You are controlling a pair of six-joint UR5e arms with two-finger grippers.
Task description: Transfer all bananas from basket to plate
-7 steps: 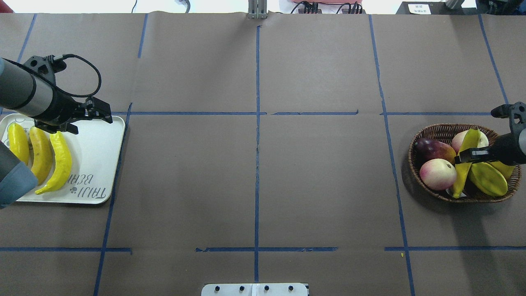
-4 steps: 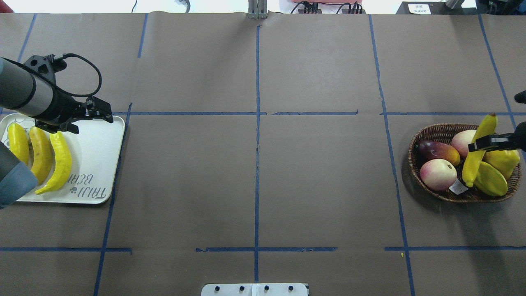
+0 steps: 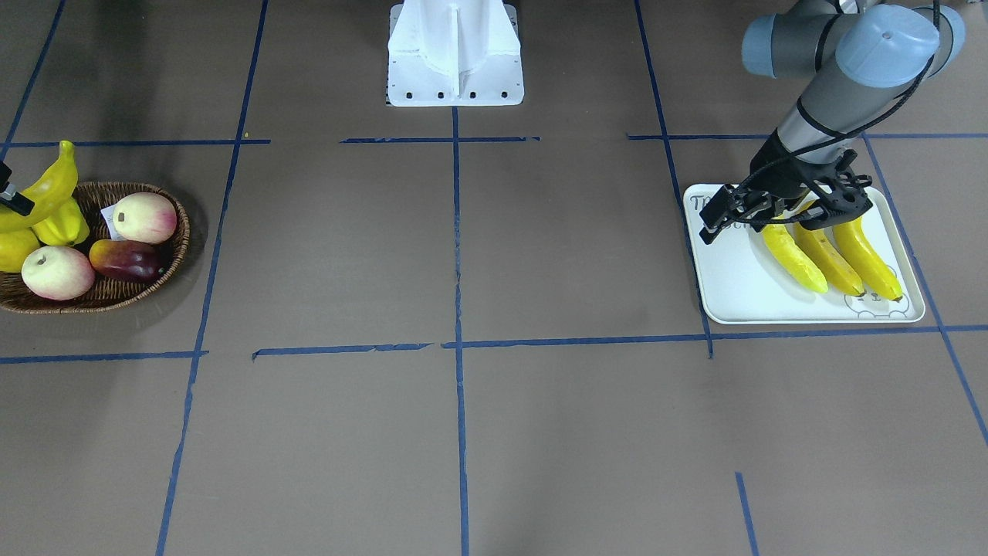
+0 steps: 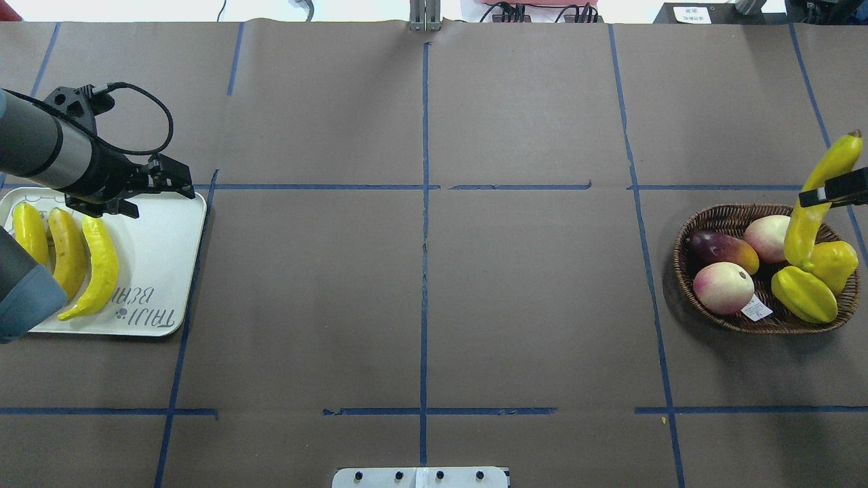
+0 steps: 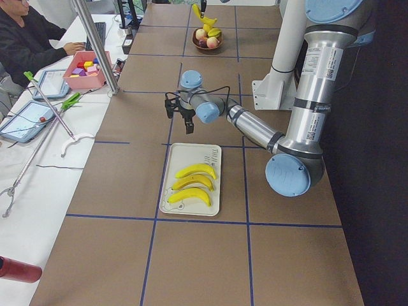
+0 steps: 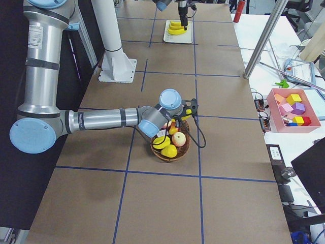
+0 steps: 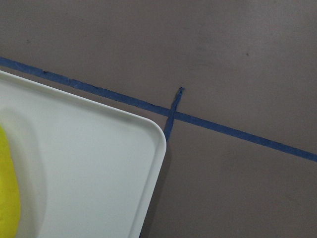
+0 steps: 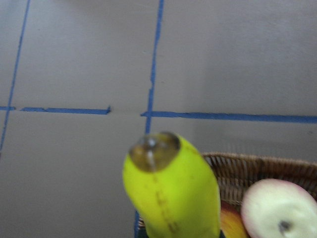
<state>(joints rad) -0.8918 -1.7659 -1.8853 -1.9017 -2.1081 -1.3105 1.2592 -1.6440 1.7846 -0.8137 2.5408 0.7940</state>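
Banana four hangs over the basket!
Front-facing: three bananas lie on the plate, with the left gripper spread empty over its corner. Overhead: right gripper clamps the fruit mid-length, long axis near-upright; the plate is well apart leftward, across the whole table.

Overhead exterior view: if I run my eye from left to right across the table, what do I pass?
Three bananas on the white plate → middle blue tape line → dark mango in the basket → lifted banana pinched in the right arm's fingers.
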